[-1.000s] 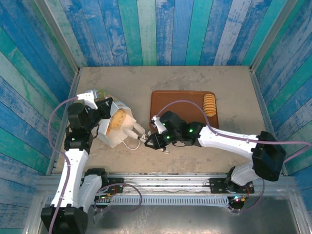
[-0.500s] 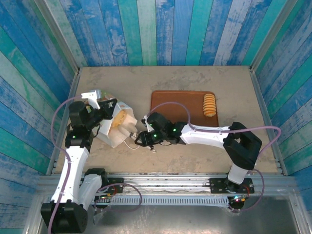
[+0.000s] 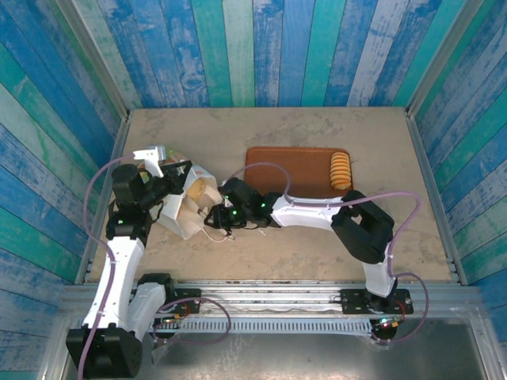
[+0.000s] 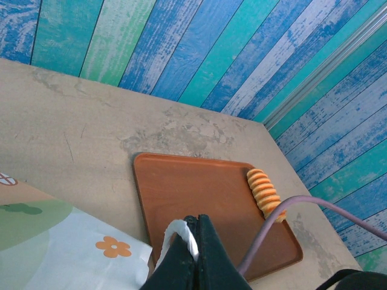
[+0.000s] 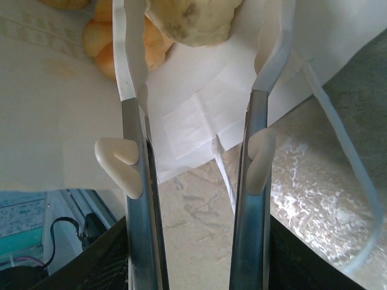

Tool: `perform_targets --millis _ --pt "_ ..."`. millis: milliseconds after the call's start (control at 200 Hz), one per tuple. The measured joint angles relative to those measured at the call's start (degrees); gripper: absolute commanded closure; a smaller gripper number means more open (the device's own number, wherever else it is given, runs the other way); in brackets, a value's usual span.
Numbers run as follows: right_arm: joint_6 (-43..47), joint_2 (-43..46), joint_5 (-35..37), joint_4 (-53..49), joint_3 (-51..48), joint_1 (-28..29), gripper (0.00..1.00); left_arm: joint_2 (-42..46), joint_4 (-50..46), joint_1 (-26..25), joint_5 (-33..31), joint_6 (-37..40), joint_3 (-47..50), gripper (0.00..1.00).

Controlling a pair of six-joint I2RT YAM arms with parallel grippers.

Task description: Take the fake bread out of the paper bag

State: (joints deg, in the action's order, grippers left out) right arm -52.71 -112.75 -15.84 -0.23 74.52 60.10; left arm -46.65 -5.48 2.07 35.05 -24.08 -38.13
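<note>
A robot test cell, probably in a lab rather than a home. A beige table (image 3: 317,127) is boxed in by walls of blue and green painted planks (image 3: 261,47), and two white robot arms (image 3: 119,261) are bolted to a metal rail (image 3: 269,305) along the table's near edge.

Fake bread (image 3: 198,191) sits in paper bag (image 3: 179,222), left of tray (image 3: 285,168).

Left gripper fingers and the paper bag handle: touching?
Touching. Left wrist view: the left gripper, fingers shut, pinches the white handle of the paper bag.
</note>
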Motion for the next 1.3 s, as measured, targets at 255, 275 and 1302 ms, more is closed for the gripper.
perform_targets --millis 255,275,1302 --pt "1.1 -0.6 0.7 -2.0 1.6 0.2 0.67 -0.1 0.1 0.0 0.0 0.0 0.0 1.0" --pt "1.5 -0.6 1.0 -2.6 1.9 0.2 0.67 -0.1 0.1 0.0 0.0 0.0 0.0 1.0" --pt "21.6 -0.7 27.3 -39.4 18.7 7.0 0.61 0.0 -1.8 0.1 -0.9 1.3 -0.1 1.0"
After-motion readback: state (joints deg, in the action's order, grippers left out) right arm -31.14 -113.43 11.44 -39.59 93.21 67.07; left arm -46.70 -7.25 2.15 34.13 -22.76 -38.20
